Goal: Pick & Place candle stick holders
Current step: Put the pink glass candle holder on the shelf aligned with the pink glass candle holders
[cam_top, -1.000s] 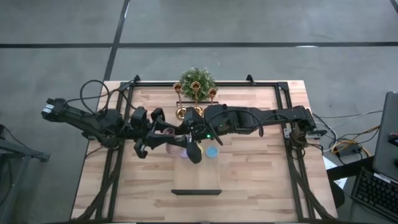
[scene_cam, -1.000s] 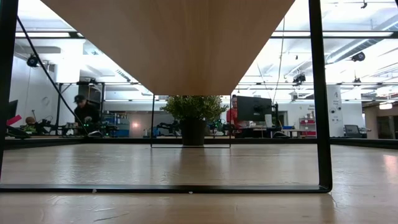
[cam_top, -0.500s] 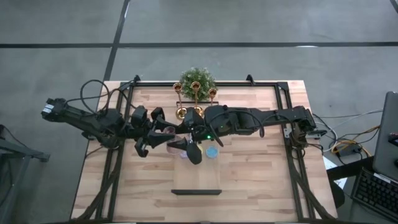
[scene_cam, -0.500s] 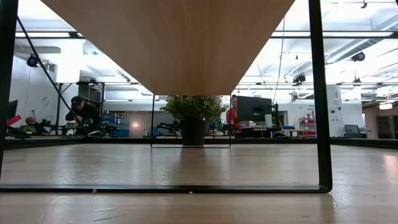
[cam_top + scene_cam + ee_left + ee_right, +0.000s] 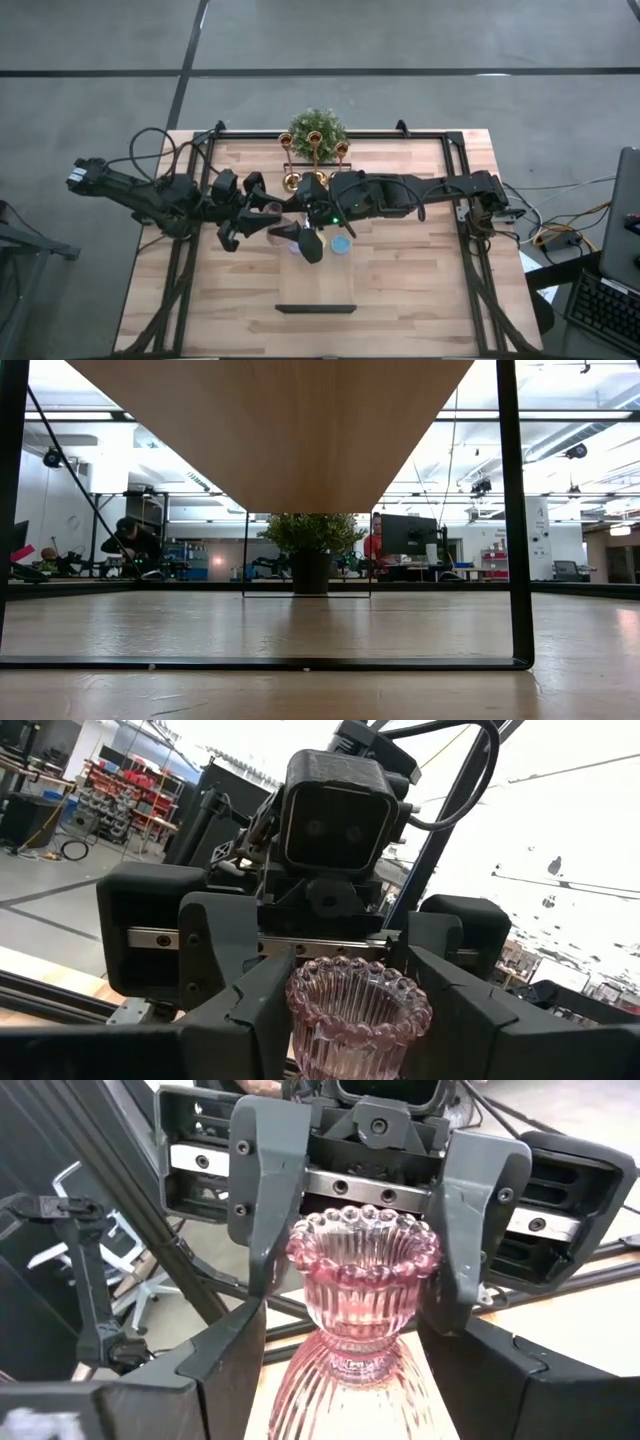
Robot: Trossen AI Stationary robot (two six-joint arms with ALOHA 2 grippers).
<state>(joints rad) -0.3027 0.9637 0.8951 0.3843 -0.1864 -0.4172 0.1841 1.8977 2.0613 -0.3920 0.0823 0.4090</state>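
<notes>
Left tool (image 5: 350, 1210) grips unlabelled pink glass holder (image 5: 360, 1295); right tool (image 5: 355, 1010) open.

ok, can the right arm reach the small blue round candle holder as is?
Probably yes: right gripper is open, and the small blue round holder sits uncovered beside it; left gripper grips the pink glass holder.

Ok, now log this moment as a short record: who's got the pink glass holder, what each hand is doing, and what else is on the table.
held item: pink glass holder, upright, above mid-table
left hand: shut on the holder's upper cup
right hand: open, fingers either side of the holder's lower half
stage: looks like a handover from right to left
blue holder: on the table beside the hands
gold holders: at the far edge, by the plant
</notes>
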